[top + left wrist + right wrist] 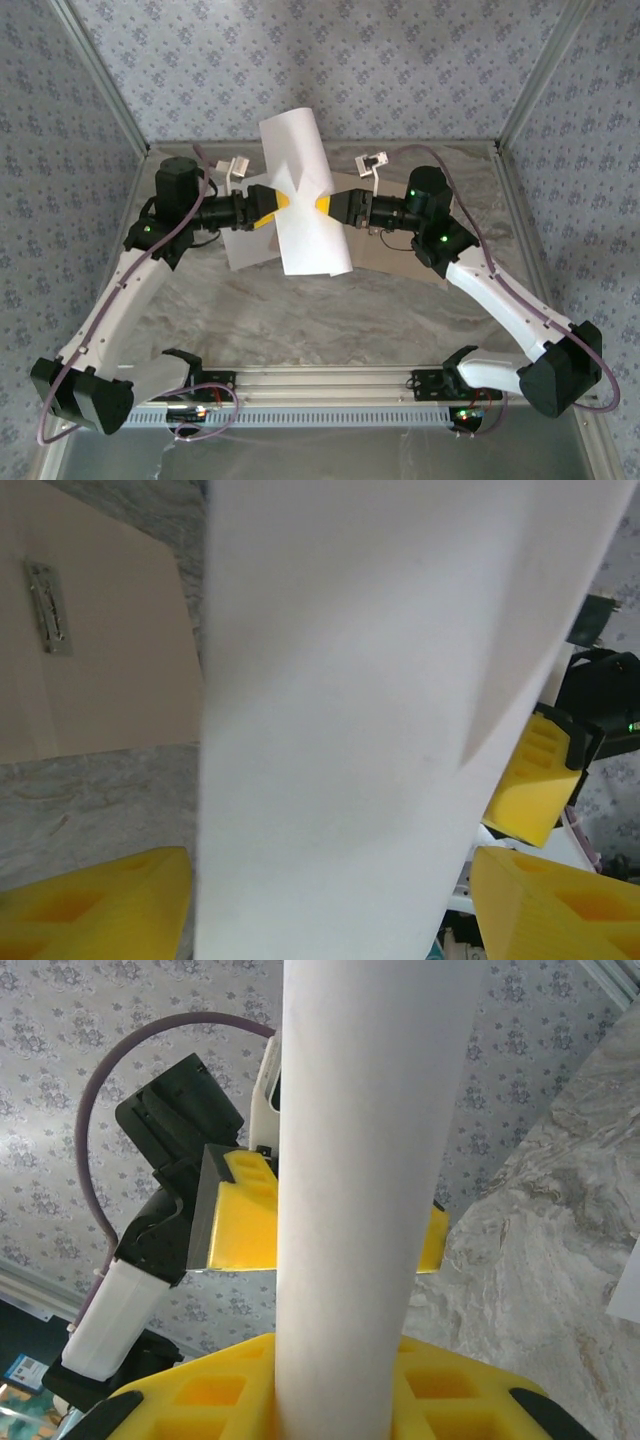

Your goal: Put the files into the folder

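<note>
File sheet [300,195] is held curled in the air between both grippers. Left gripper [272,210] fingers [90,910] stand spread, with the sheet between them. Folder [100,660] lies flat below those fingers. Right gripper [324,204] fingers [200,1400] pinch the sheet's right edge.

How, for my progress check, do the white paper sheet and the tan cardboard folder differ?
The white paper sheet is raised and curled; the tan cardboard folder lies flat on the marbled table. The sheet is plain; the folder carries a small grey metal clip. Both are thin.
</note>
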Controlling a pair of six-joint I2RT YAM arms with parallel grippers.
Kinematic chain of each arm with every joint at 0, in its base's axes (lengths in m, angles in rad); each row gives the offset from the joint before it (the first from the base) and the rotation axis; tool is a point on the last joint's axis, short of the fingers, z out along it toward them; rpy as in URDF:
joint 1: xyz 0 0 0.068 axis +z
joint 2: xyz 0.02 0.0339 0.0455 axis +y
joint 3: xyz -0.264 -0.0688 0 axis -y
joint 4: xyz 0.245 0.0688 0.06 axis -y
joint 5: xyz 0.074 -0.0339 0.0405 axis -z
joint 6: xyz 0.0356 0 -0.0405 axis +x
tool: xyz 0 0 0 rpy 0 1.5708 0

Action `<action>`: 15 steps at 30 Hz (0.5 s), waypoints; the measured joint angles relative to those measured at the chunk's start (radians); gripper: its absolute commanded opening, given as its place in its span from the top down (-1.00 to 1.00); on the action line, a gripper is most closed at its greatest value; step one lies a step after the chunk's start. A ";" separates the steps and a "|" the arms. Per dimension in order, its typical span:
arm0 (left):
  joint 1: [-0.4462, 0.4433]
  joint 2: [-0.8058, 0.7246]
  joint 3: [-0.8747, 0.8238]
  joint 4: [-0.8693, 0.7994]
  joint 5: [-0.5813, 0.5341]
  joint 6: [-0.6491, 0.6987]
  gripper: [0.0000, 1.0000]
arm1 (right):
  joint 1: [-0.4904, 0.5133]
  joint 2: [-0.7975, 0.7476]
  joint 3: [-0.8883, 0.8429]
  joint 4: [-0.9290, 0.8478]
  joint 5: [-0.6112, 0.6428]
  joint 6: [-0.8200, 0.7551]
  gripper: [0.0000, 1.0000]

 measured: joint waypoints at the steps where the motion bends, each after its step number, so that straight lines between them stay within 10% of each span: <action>1: -0.003 0.000 0.000 0.010 0.003 -0.005 -0.34 | 0.000 0.000 0.001 0.000 0.003 0.000 0.44; 15: -0.021 -0.023 -0.039 0.168 0.025 -0.090 0.17 | -0.019 -0.043 0.002 -0.004 0.062 0.000 0.44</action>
